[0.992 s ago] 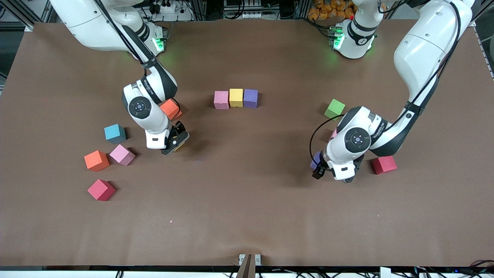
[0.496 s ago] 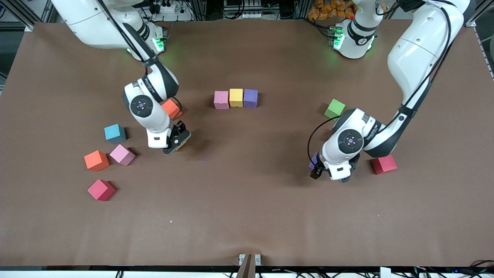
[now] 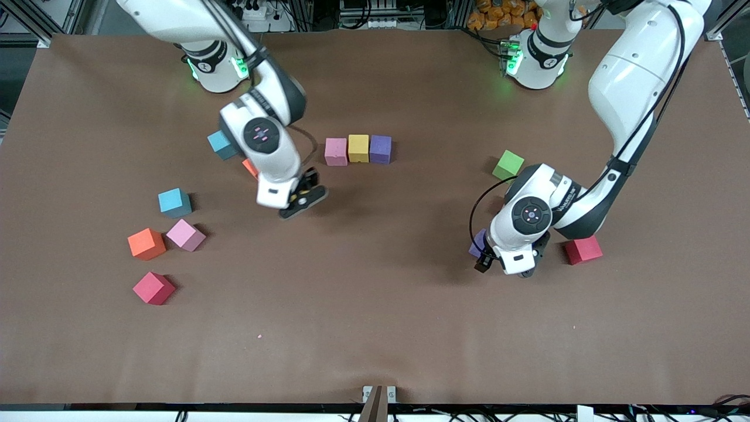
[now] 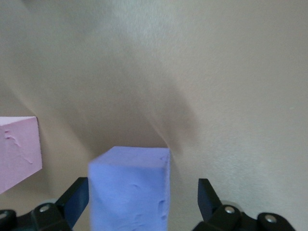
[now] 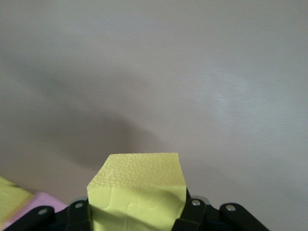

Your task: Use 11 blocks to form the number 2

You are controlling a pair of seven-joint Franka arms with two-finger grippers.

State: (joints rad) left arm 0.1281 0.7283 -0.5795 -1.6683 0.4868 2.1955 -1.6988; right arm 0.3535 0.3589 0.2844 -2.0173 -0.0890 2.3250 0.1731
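My right gripper [image 3: 302,203] hangs over the table near a row of pink [image 3: 336,152], yellow [image 3: 358,147] and purple [image 3: 380,149] blocks. It is shut on a yellow block [image 5: 136,190]. My left gripper [image 3: 503,267] is a little above the table, open, its fingers on either side of a purple block [image 4: 130,187], which shows at the wrist's edge [image 3: 477,244]. A pink block [image 4: 17,149] lies close beside it. Green [image 3: 507,164] and red [image 3: 583,250] blocks lie near that arm. Orange [image 3: 146,244], pink [image 3: 185,234] and red [image 3: 153,288] blocks sit toward the right arm's end. Another orange block [image 3: 250,167] is half hidden under the right wrist.
Two light-blue cubes lie toward the right arm's end, one [image 3: 174,202] beside the orange and pink blocks, the other [image 3: 221,145] beside the right forearm. The brown table [image 3: 375,328] has open surface toward the front camera.
My right arm has risen and swung toward the row with the yellow block, uncovering a light-blue cube and hiding most of the orange block. The left arm has hardly moved.
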